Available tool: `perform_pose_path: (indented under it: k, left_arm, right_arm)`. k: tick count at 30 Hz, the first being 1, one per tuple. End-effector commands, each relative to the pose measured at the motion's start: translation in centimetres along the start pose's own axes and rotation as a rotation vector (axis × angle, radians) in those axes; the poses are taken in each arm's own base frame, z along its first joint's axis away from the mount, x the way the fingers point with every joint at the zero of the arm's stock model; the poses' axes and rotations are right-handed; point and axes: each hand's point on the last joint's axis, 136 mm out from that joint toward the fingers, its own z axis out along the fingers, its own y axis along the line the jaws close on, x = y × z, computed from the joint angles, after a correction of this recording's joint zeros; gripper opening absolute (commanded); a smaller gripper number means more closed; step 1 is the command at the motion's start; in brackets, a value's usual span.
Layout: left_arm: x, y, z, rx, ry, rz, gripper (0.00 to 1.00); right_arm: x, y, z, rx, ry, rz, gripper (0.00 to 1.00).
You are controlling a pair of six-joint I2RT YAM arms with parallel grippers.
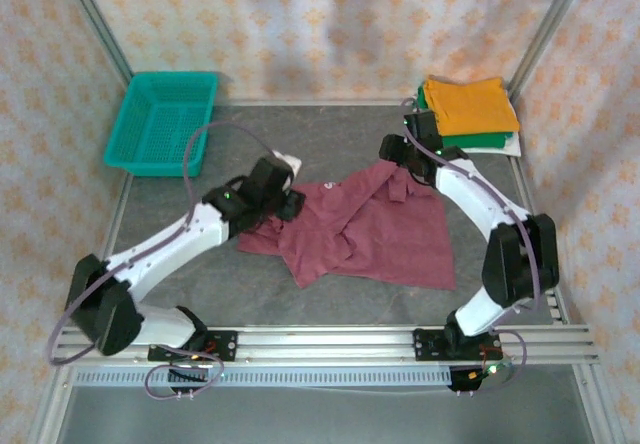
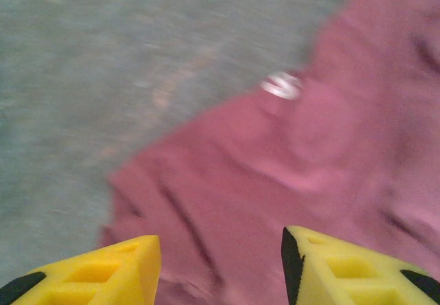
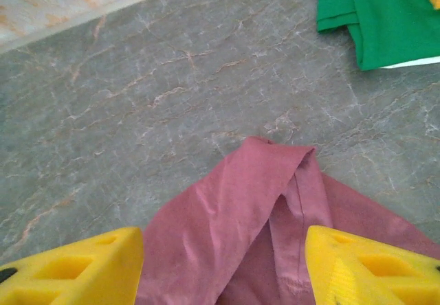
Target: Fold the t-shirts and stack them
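Nearest the cam, the alu rail (image 1: 330,344) held both arm bases at the table's front edge. Just beyond, the maroon tee (image 1: 372,232) lay crumpled and unfolded approx mid-table on the grey marbled table (image 1: 330,129), w/ a narrow flap pointing toward the far right. The L gripper (image 1: 288,202) sat over the tee's left edge. In the left wrist view its yellow fingers (image 2: 113,274) were spread wide w/ nothing between them. Maroon cloth lay below, w/ bare table to the left. A small white mark (image 2: 280,85) on the cloth was too blurred to read. The fingers weren't touching the fabric. The R gripper (image 1: 402,169) hung over the tee's far-right flap. In the right wrist view its fingers (image 3: 371,267) were also apart and gripped nothing, w/ the flap's folded tip between and just ahead of them. Farther back, at the far-right corner, sat the folded stack: orange tee (image 1: 470,104) on top, green tee (image 1: 485,141) under it, and a sliver of white tee (image 1: 514,147) at the bottom. The stack was near the R gripper but apart from the maroon tee. At the far-left corner sat a teal mesh basket (image 1: 160,122), well apart from the tees.
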Motion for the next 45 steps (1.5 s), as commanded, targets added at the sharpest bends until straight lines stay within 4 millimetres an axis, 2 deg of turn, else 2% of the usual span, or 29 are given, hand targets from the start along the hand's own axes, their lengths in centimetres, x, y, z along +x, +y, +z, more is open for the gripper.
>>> perform_pose_path:
  k: [1,3,6,11,15,17,19,20,24,25,30,34,40,45]
  left_arm:
    - [5.6,-2.0,-0.3,0.066,0.118,-0.052,0.46]
    - [8.1,-4.2,-0.1,0.139,0.152,-0.036,0.44]
    - [11.5,-6.1,1.2,0.187,0.243,0.015,0.44]
    - [15.2,-8.8,2.3,0.232,0.361,0.224,0.48]
    - [17.5,-9.2,4.3,0.223,0.436,0.265,0.55]
    - [18.4,-9.3,5.3,0.210,0.459,0.266,0.55]
    - [18.8,-9.0,6.0,0.189,0.466,0.268,0.51]
    - [18.9,-8.6,6.2,0.168,0.469,0.272,0.43]
    - [17.6,-6.9,5.8,0.068,0.432,0.280,0.06]
    - [17.0,-6.6,5.4,0.047,0.419,0.280,0.04]
    - [13.5,-5.4,2.6,0.018,0.344,0.265,0.03]
    - [11.0,-3.9,0.7,0.002,0.288,0.230,0.00]
    - [7.6,-0.8,-1.6,-0.030,0.169,0.135,0.00]
    - [4.5,2.1,-2.9,-0.109,0.018,0.032,0.00]
  right_arm:
    - [0.4,-1.2,-2.1,0.013,-0.046,-0.004,0.64]
    - [1.3,-2.1,-2.3,0.030,-0.057,0.003,0.65]
    - [2.1,-3.0,-2.0,0.052,-0.069,0.010,0.65]
    - [2.7,-3.1,-1.3,0.055,-0.059,0.017,0.65]
    - [2.6,-3.0,-1.0,0.046,-0.055,0.017,0.65]
    - [2.5,-2.7,-0.9,0.036,-0.056,0.017,0.65]
    - [2.4,-2.6,-0.9,0.034,-0.059,0.017,0.65]
    - [2.4,-2.6,-1.0,0.033,-0.061,0.016,0.65]
    - [2.2,-2.6,-1.1,0.035,-0.062,0.007,0.65]
    - [2.2,-2.6,-1.1,0.035,-0.059,0.005,0.65]
    - [2.6,-3.0,-1.0,0.057,-0.030,0.017,0.68]
    - [3.5,-3.6,0.0,0.089,0.044,0.032,0.68]
    - [5.3,-6.0,2.5,0.108,0.169,0.158,0.67]
    - [6.9,-5.9,4.5,0.052,0.288,0.182,0.60]
